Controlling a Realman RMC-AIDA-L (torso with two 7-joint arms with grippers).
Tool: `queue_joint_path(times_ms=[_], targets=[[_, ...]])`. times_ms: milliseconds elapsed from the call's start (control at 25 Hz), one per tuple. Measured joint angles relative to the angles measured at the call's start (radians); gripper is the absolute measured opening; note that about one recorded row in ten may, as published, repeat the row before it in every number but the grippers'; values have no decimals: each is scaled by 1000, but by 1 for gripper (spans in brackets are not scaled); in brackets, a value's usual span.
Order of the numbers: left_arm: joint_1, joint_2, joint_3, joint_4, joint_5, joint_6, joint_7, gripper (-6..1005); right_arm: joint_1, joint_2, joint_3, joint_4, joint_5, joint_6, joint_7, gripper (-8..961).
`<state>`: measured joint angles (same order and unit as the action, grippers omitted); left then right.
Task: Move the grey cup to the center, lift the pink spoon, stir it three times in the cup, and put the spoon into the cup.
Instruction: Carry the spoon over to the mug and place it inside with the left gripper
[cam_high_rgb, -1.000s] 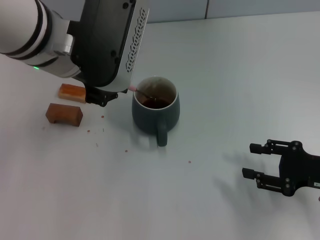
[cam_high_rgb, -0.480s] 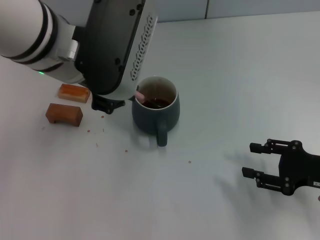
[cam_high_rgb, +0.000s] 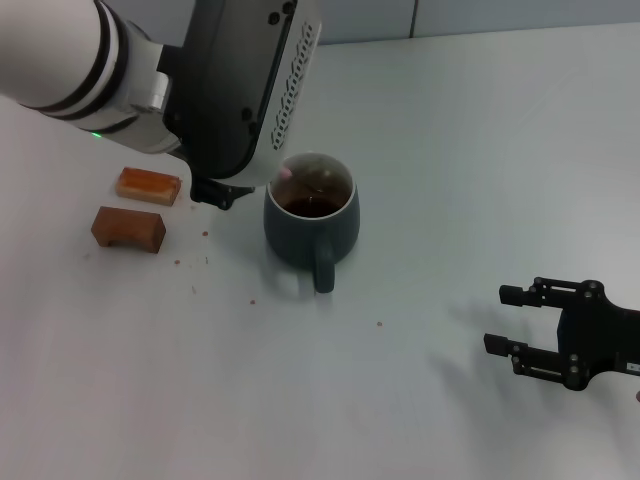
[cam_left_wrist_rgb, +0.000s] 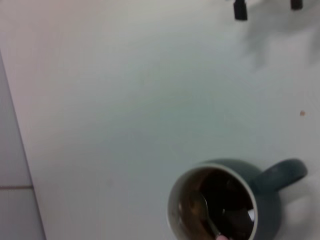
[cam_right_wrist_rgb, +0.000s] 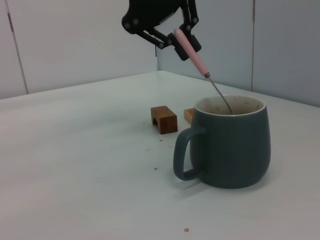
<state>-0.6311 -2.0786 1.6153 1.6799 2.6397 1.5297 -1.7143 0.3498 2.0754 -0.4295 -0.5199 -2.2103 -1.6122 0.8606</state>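
Note:
The grey cup (cam_high_rgb: 300, 240) stands near the table's middle with its handle toward me and brown liquid inside. It also shows in the right wrist view (cam_right_wrist_rgb: 235, 145) and the left wrist view (cam_left_wrist_rgb: 266, 212). My left gripper (cam_right_wrist_rgb: 176, 36) is shut on the upper end of the pink spoon (cam_right_wrist_rgb: 191, 51) and holds it tilted above the cup's left rim. The spoon's metal stem (cam_right_wrist_rgb: 220, 96) reaches down into the cup, and its bowl (cam_left_wrist_rgb: 205, 210) lies in the liquid. In the head view only the spoon's pink end (cam_high_rgb: 286, 172) shows under my left wrist. My right gripper (cam_high_rgb: 520, 322) is open and idle at the near right.
Two brown blocks (cam_high_rgb: 128, 227) (cam_high_rgb: 147, 185) lie left of the cup, close to my left arm. Small crumbs (cam_high_rgb: 195, 262) dot the table between the blocks and the cup. The table's back edge meets a wall (cam_high_rgb: 480, 15).
My left arm has shifted right and a little back, and the spoon's pink end has moved along the cup's left rim with its bowl still inside. The cup and the right arm have not moved.

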Motion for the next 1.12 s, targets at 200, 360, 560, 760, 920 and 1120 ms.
queue_joint_path(times_ms=[200, 360, 560, 760, 920, 1120], targets=[[2, 0, -9, 0, 33, 13, -14, 187, 1, 0, 0, 0, 0, 0, 0, 624], [10, 0, -11, 14, 29, 47, -14, 189, 2, 0, 0, 0, 0, 0, 0, 624], [18, 2, -2, 34, 9, 75, -6, 192, 3, 0, 0, 0, 0, 0, 0, 624], [17, 1, 8, 36, -25, 65, -1, 194, 3, 0, 0, 0, 0, -2, 1, 624], [14, 0, 23, 17, -23, 28, -1, 196, 1, 0, 0, 0, 0, -4, 1, 624], [17, 0, 21, 8, -16, -11, -9, 199, 0, 0, 0, 1, 0, -6, 2, 624]])
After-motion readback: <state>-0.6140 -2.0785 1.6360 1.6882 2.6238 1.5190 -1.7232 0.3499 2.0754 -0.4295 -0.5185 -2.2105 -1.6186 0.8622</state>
